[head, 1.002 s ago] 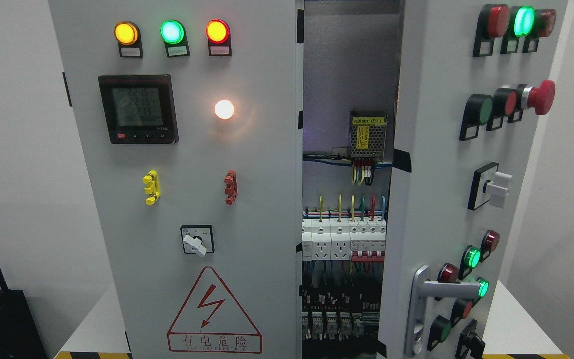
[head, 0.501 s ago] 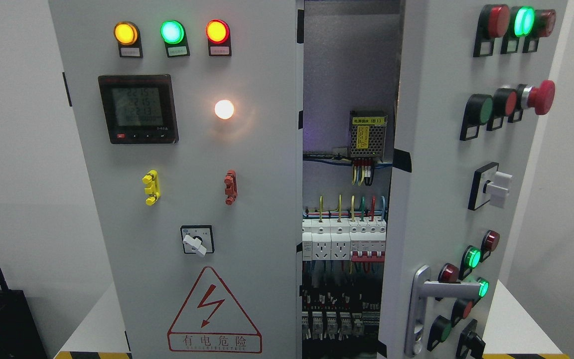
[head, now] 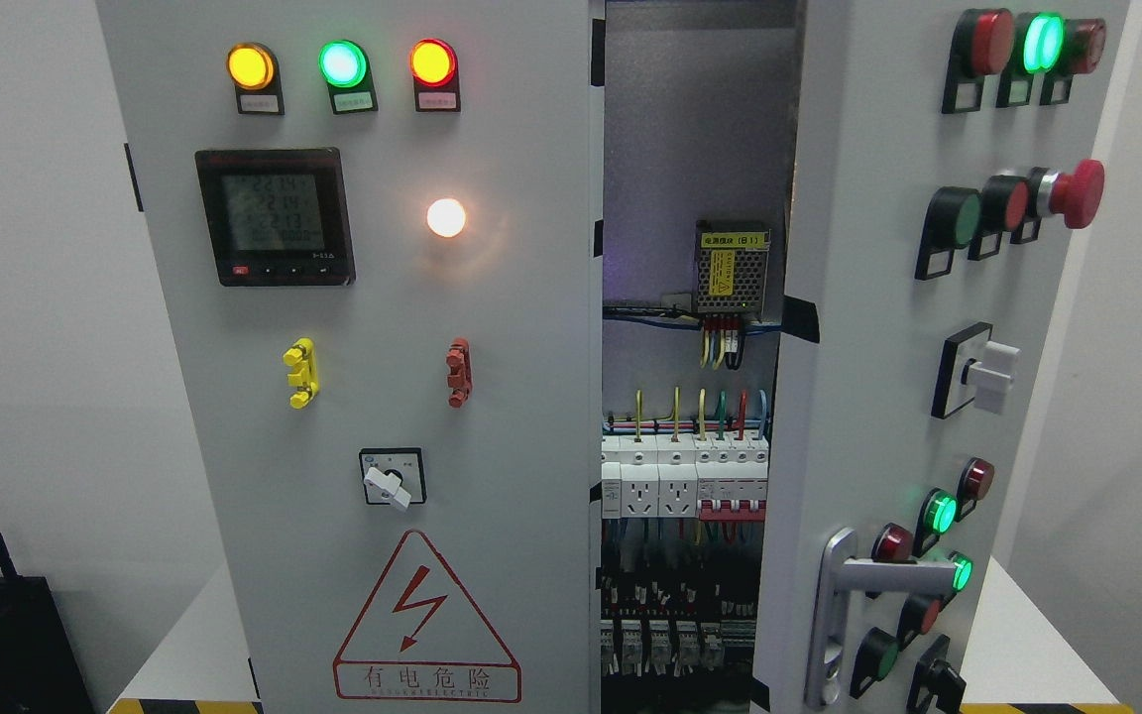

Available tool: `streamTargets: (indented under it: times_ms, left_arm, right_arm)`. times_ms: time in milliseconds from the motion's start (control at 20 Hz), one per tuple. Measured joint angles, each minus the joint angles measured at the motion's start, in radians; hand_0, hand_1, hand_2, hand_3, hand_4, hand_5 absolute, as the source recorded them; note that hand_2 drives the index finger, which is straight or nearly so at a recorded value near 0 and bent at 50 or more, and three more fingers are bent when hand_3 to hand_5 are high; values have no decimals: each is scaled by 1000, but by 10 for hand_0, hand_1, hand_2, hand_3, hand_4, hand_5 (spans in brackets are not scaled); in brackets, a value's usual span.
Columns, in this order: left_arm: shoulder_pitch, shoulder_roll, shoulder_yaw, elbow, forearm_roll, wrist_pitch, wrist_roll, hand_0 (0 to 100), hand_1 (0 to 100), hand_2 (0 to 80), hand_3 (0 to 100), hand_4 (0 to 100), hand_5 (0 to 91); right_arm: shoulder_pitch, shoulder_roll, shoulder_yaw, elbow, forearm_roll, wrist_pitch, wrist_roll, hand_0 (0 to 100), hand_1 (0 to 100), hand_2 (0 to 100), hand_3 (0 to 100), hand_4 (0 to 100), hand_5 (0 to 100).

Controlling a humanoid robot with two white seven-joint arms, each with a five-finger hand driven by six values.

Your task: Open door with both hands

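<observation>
- Already partly open: right door [head: 878,327] swung outward at the picture's right, its inner edge clear of the left door [head: 373,397], which sits flush and closed.
- Between them, a tall gap showing the cabinet interior [head: 690,149]: power supply unit [head: 732,266], row of breakers [head: 685,481], coloured wiring below.
- No hand in view, left or right; impossible to say whether fingers are spread or curled.
- Likely step in hand: widening the right door, or starting on the left one.
- For the right door, best purchase at the silver lever handle [head: 854,585] low on the panel; grasp around the lever, away from the lit green buttons [head: 940,513] just beside it.
- Keep well clear of the red mushroom stop button [head: 1077,191] and the white rotary switch [head: 989,375] higher up; a brushing forearm could trip either.
- Pull along the hinge arc, not straight back, so the panel does not bind.
- For the left door, hook the free edge beside the gap; avoid reaching into the live wiring, as the lightning warning triangle [head: 426,620] advises.
- Watch the selector knob [head: 391,480] and meter display [head: 274,216] on that face.
- Cabinet standing on a white worktop [head: 1027,635]; steady, even force to avoid shifting it.
</observation>
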Motion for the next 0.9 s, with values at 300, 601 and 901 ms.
streamTargets:
  times_ms: [300,601,901]
  left_arm:
    - [97,39,-39,-184,4,-7,-20,0,0,0,0,0,0]
    - [354,103,5,-664,32,9,-100,0,0,0,0,0,0]
    - [490,192,98,-1112,185,-153,-115,0,0,0,0,0,0]
  right_arm:
    - [0,0,0,0,0,0,0,381,0,0,0,0,0]
    - [0,0,0,0,0,0,0,381,0,0,0,0,0]
    - [0,0,0,0,0,0,0,381,0,0,0,0,0]
